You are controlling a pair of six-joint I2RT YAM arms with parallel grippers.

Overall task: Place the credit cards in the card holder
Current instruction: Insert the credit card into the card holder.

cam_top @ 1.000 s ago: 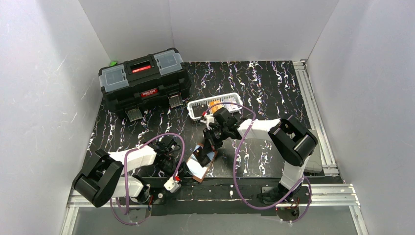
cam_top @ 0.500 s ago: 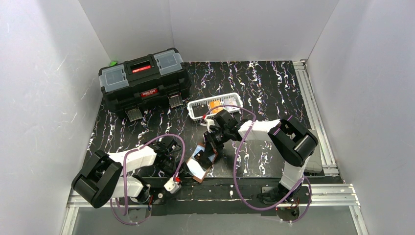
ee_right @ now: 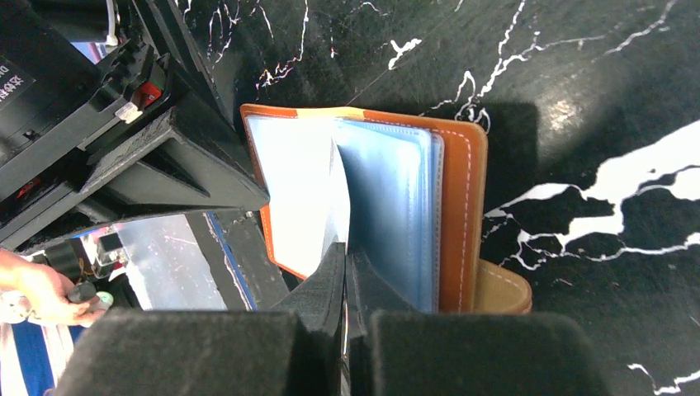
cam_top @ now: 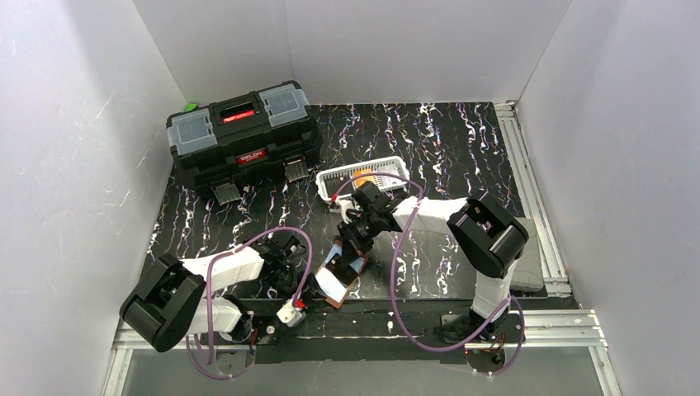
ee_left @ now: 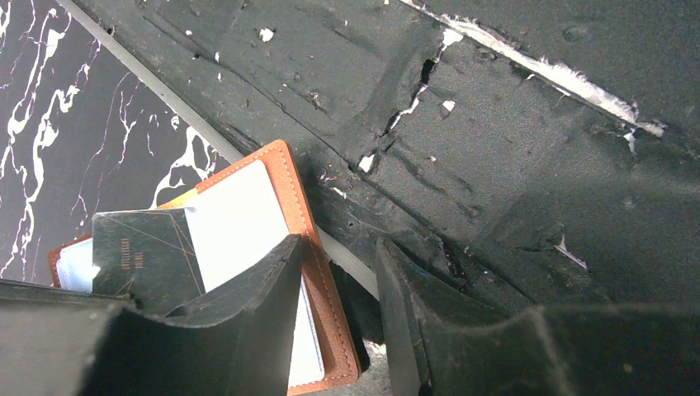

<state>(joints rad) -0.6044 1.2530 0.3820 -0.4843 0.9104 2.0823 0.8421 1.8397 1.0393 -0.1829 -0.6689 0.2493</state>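
Moved since the earlier view: the right arm's wrist and elbow, both drawn slightly to the left. The left arm and the card holder have kept their places.

1. Left claw (ee_left: 338, 243): low at the near edge of the tabletop (cam_top: 462, 140). Its jaws are partly spread with a clear gap between them. One finger (ee_left: 248, 313) lies over the near cover of the card holder, and the cover's corner shows in the gap. Whether the finger presses on the leather cannot be told.

2. Card holder (ee_right: 462, 206): brown leather, lying open and flat on the tabletop just beyond the near edge, between the two claws. Its clear sleeves are fanned, and its tab sticks out at one side.

3. Dark card (ee_left: 140, 247): set among the sleeves, beside a whitish leaf.

4. Right claw (ee_right: 345, 252): directly above the open holder and pointing down. Its fingers are pressed together, pinching the top edge of one upright clear sleeve.

5. White slotted basket (cam_top: 326, 177): on the tabletop beyond the right wrist, well apart from the holder.

6. Credit cards (cam_top: 363, 176): orange, lying inside the basket; their number cannot be told.

7. Black toolbox (cam_top: 243, 136): shut, at the far left, with a red-labelled black handle on its lid.
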